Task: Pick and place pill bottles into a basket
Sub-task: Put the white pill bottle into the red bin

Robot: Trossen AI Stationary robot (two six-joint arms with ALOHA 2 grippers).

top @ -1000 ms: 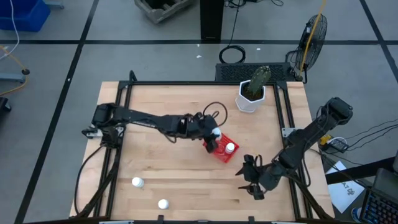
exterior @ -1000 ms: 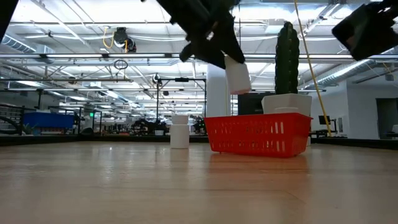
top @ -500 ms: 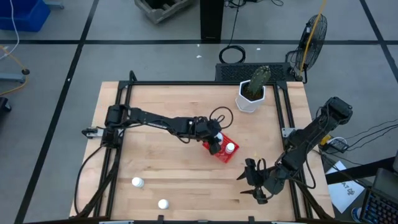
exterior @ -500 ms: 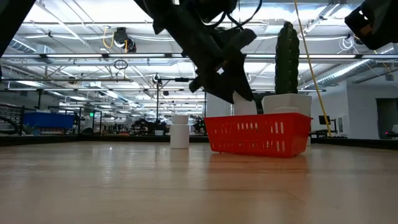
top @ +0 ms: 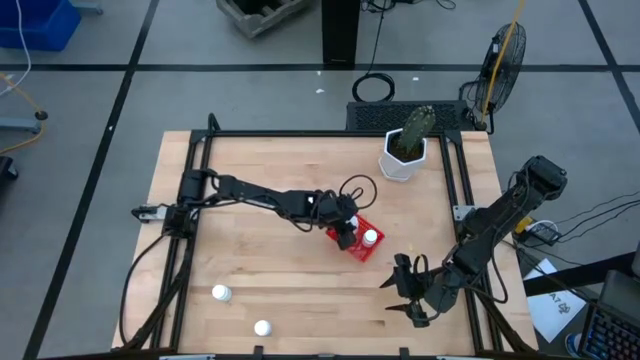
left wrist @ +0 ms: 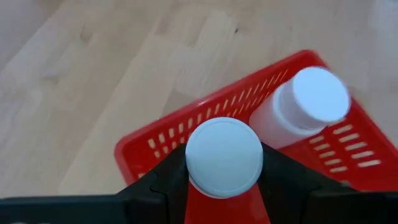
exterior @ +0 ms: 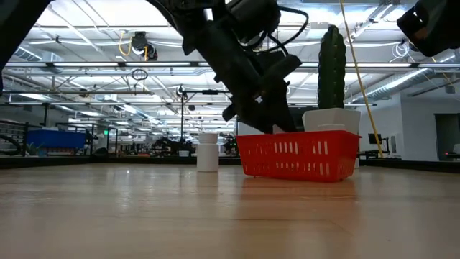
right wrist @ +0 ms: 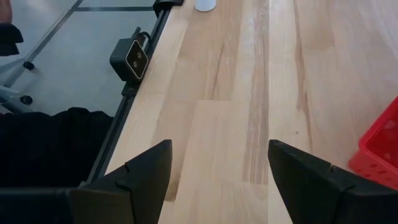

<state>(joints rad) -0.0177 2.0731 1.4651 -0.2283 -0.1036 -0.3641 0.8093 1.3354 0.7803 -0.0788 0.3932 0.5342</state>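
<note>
The red basket (top: 357, 241) stands mid-table and also shows in the low view (exterior: 298, 155). One white pill bottle (top: 371, 237) stands inside it, and shows in the left wrist view (left wrist: 308, 106). My left gripper (top: 345, 226) reaches down into the basket, shut on another pill bottle (left wrist: 224, 155). Two more bottles (top: 221, 293) (top: 262, 327) stand on the table near the front left. My right gripper (top: 405, 292) is open and empty, right of the basket near the front edge. My left gripper pinches the bottle between its two fingers (left wrist: 283, 180), one on each side just below the round cap (left wrist: 224, 154). The fingers come from above, pointing down. The bottle is upright inside the basket's far left end; whether its base rests on the floor is hidden.
A white pot with a cactus (top: 405, 150) stands at the far right behind the basket. A black frame rail (top: 190, 240) runs along the table's sides. A small camera (right wrist: 134, 59) sits at the table's edge. Bare wood lies between the basket and the front bottles.
My left gripper has gone down with the bottle, from above the basket's rim into the basket, beside the bottle standing there. It has stayed shut on the bottle. My right gripper has shifted a little toward the near edge.
</note>
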